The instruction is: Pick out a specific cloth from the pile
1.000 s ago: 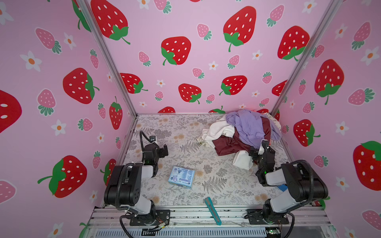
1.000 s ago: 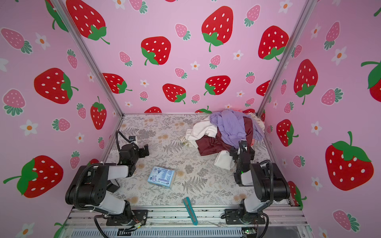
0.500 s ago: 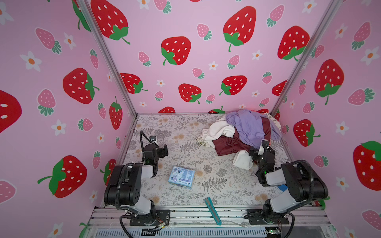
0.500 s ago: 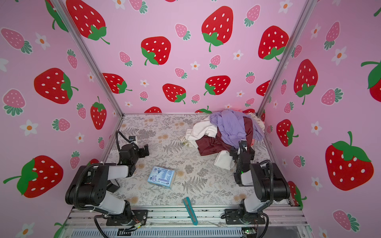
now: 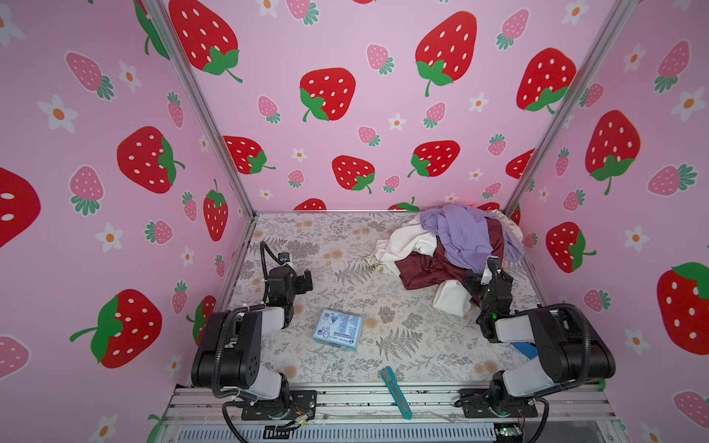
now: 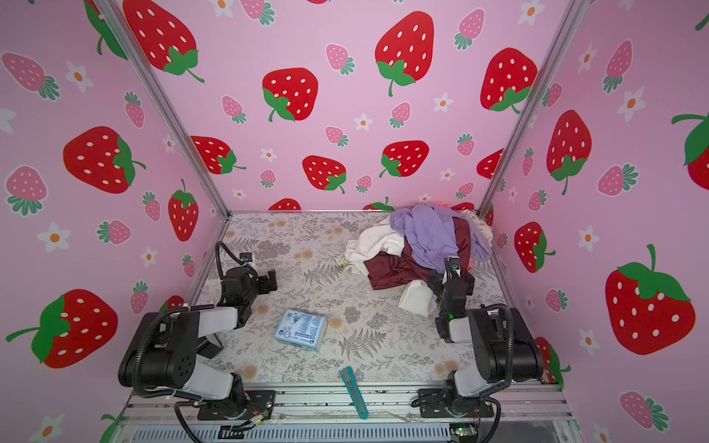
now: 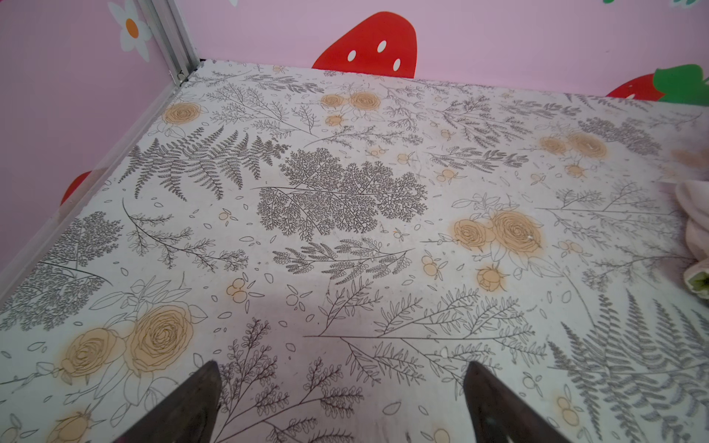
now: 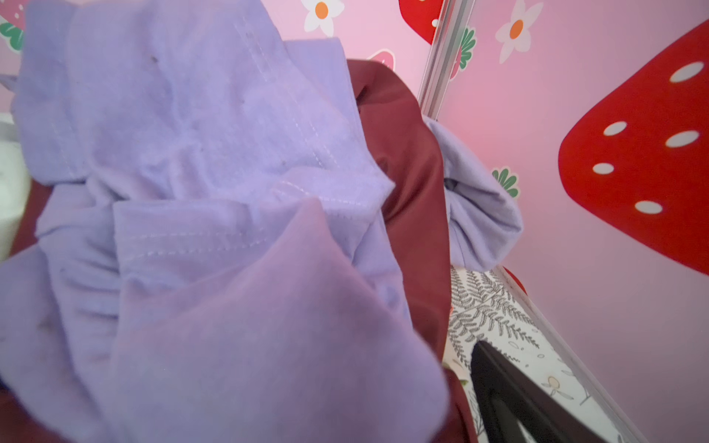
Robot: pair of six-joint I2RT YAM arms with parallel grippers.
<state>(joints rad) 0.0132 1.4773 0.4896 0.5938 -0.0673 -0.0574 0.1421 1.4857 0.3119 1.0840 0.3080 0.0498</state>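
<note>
Clearly the right gripper (image 5: 484, 277) gapes open at the near edge of the pile (image 5: 426, 268), the left gripper (image 7: 341, 368) open well away from it. The cloth (image 5: 406, 243) lies partly under the lavender garment (image 5: 460, 234), so closing here may snag lavender instead.

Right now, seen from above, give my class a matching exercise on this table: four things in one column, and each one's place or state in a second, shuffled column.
Things
1. blue packet
2. teal cutter
3. lavender garment
4. left gripper

Places or states
A. draped on top of the pile
B. open above bare table
C. lying across the table's front edge onto the metal rail
D. flat near the table's middle

Pairs: 1-D, 2-C, 3-A, 4-B
</note>
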